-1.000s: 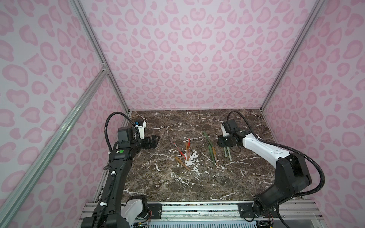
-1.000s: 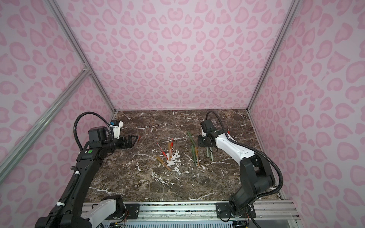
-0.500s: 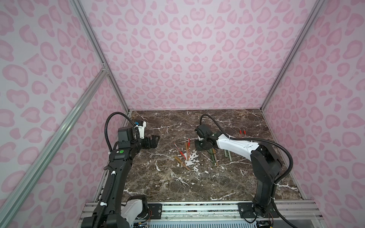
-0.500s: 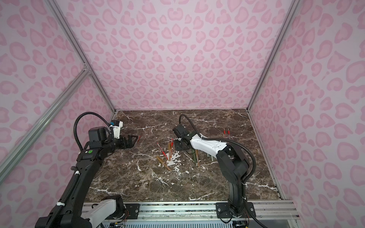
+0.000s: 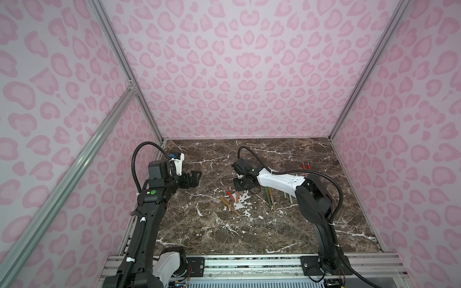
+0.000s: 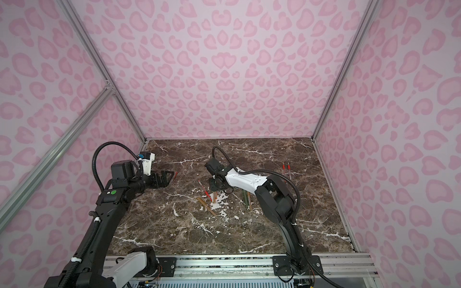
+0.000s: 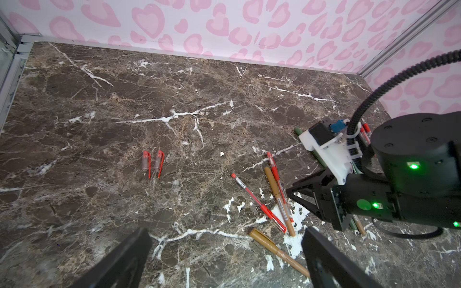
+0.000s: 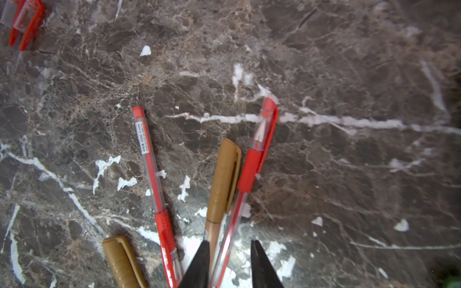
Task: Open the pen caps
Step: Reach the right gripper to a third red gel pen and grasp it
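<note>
jaws on the right gripper (image 8: 230, 243) are closer together than a second ago, and the arm has swung over from the green pens (image 5: 267, 197) to the little pile in the middle of the marble table (image 5: 249, 237). now its two black tips sit low on each side of the see-through body of the capped red pen (image 8: 237, 212). they are a bit apart, so i think it is about to pinch but is not holding yet. that looks like the start of the next cap job: this pen has its red cap (image 8: 262, 139) on, at the end far from the gripper. the left gripper (image 7: 225, 229) is spread wide with nothing in it and hangs well away on its own side, so it would have to come over to pull the cap. two loose red caps (image 7: 146, 163) lie side by side, well apart from the pile, and another capped red pen (image 8: 149, 162) lies near it. a brown cap (image 8: 224, 179) on its brown pen lies touching the capped red pen, right by one black tip, so the squeeze could catch both pens or push the red one away. another brown pen (image 8: 122, 261) with its cap on is close too. the green pens are too small to tell if they are capped.
</note>
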Controlling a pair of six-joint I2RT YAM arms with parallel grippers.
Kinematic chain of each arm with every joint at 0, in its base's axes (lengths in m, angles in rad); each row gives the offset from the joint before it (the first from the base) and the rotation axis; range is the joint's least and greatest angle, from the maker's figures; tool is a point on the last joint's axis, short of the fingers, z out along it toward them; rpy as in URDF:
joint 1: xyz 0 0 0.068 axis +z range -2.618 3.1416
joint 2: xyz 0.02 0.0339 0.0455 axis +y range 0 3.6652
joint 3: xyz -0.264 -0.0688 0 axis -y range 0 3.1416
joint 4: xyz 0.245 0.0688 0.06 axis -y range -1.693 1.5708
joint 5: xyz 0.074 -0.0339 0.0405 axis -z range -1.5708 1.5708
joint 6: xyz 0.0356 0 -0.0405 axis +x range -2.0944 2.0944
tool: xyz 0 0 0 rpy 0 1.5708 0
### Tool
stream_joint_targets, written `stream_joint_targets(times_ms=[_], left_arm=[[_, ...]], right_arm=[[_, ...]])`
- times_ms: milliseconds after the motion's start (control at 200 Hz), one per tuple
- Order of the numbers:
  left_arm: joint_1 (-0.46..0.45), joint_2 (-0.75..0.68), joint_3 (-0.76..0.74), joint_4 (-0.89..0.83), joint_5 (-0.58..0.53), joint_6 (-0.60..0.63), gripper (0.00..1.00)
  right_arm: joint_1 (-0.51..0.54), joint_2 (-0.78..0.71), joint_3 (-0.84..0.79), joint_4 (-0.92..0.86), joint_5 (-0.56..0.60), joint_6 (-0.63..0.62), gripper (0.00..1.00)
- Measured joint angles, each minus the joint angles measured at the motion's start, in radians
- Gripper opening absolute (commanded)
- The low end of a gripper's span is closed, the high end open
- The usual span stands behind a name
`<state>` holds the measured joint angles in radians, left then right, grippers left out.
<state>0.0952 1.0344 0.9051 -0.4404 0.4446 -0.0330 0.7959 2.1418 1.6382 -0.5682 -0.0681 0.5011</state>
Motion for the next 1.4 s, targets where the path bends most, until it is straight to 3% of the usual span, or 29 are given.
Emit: stream_joint_targets(times_ms=[375, 835, 1035, 1400], left_arm=[[0.0, -0.006, -0.003, 0.002, 0.0, 0.004, 0.98], [0.0, -0.005, -0.003, 0.0, 0.0, 0.006, 0.98], [0.0, -0.003, 0.0, -0.003, 0.001, 0.006, 0.98], [0.0, 0.004, 0.003, -0.002, 0.063, 0.004, 0.98]], right_arm=[[0.008, 0.041, 0.019, -0.022, -0.005, -0.001, 0.21], [0.007, 0.053, 0.0, -0.018, 0.0, -0.009, 0.2], [0.004, 0.058, -0.005, 0.002, 0.023, -0.016, 0.11], [-0.028, -0.041, -0.084, -0.032, 0.051, -0.023, 0.05]])
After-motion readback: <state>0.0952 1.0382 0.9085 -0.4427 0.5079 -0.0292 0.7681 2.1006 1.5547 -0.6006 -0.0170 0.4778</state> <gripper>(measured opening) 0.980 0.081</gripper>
